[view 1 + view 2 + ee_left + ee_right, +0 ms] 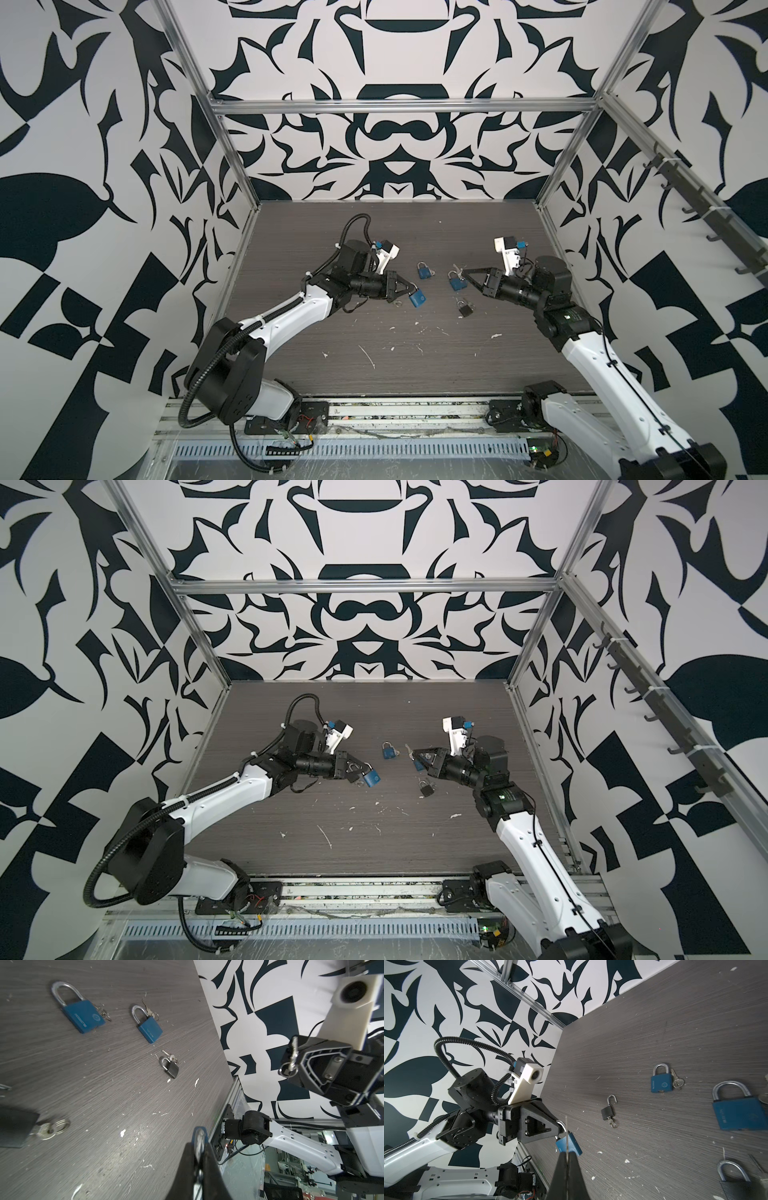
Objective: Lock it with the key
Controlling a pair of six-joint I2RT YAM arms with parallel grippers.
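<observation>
**Key and padlock both in hand, not yet mated**

The left tool is clamped on the shackle of a blue padlock, holding it off the surface with the body hanging away from the jaws. The right tool is pinched shut on the key, whose ring dangles beside its tip. The two tools face each other, well apart.

The step in hand looks like the approach: bringing key to keyhole. The next move calls for lining the blade up with the padlock's bottom face, then a straight push and a turn. The shackle may need seating first; in the right wrist view the left jaws hide part of it.

The air between the tools is clear. Below it lie a loose blue padlock, a second loose padlock near the right tool's tip, and a small black padlock, so staying raised avoids them. Walls and frame stand well off.
</observation>
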